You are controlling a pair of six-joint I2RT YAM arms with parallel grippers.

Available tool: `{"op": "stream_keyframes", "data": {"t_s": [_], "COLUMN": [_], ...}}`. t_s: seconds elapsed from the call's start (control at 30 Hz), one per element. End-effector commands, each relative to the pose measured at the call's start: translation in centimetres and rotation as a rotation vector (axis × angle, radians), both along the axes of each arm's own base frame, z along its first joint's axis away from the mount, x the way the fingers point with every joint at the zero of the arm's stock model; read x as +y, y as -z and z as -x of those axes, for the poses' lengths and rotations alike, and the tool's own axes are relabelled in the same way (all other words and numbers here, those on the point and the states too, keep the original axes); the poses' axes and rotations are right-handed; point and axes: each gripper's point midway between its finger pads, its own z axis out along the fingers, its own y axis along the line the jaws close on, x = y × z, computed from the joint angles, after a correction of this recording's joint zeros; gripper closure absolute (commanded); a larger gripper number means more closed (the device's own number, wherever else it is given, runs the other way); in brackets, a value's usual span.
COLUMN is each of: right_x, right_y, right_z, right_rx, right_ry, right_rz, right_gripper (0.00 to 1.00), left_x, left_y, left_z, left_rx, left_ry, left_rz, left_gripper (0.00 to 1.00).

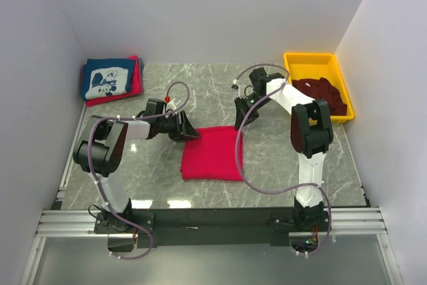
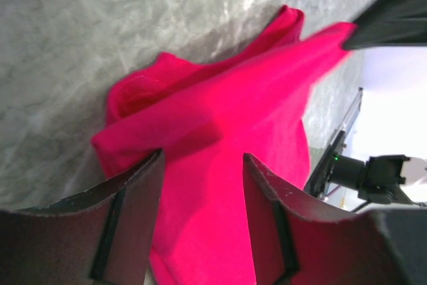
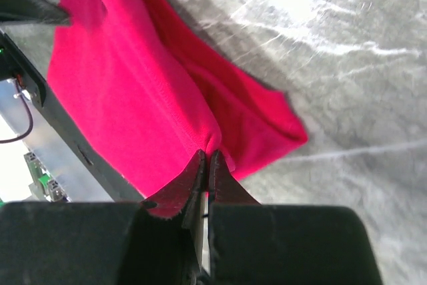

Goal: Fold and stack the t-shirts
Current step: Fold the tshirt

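Note:
A bright red t-shirt lies folded in the middle of the table. My left gripper is at its far left corner; in the left wrist view its jaws stand open over the red cloth. My right gripper is at the shirt's far right corner. In the right wrist view it is shut, pinching an edge of the red shirt. A navy t-shirt with a white graphic lies folded on a red one at the back left. Dark maroon shirts lie in the bin.
The yellow plastic bin stands at the back right against the wall. White walls close in the table on three sides. A metal rail runs along the near edge by the arm bases.

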Motion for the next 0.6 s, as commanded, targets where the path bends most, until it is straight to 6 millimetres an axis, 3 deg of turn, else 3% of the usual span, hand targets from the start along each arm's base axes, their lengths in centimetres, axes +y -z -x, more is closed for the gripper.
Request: {"op": "stream_keyframes", "data": {"t_s": [0.0, 0.2, 0.4, 0.57], "right_x": [-1.0, -2.6, -3.9, -3.3], "right_y": [-3.9, -1.4, 2.8, 3.7], "right_z": [0.5, 0.5, -1.8, -3.6], "right_rx": [-0.063, -0.03, -0.063, -0.082], "right_ry": [-0.018, -0.001, 0.053, 0.084], "right_rz": [0.052, 0.145, 0.248, 0.237], "right_gripper": [1.0, 1.0, 1.0, 1.0], "left_x": [0.9, 1.3, 1.5, 1.4], "left_y": [1.0, 2.0, 2.4, 2.3], "left_z": [-1.6, -1.7, -1.8, -1.9], "left_rx": [-0.024, -0.002, 0.002, 0.002], "left_ry": [-0.045, -0.059, -0.063, -0.057], "left_rz": [-0.077, -0.118, -0.131, -0.124], "left_gripper": [0.44, 0.45, 0.45, 0.45]}}
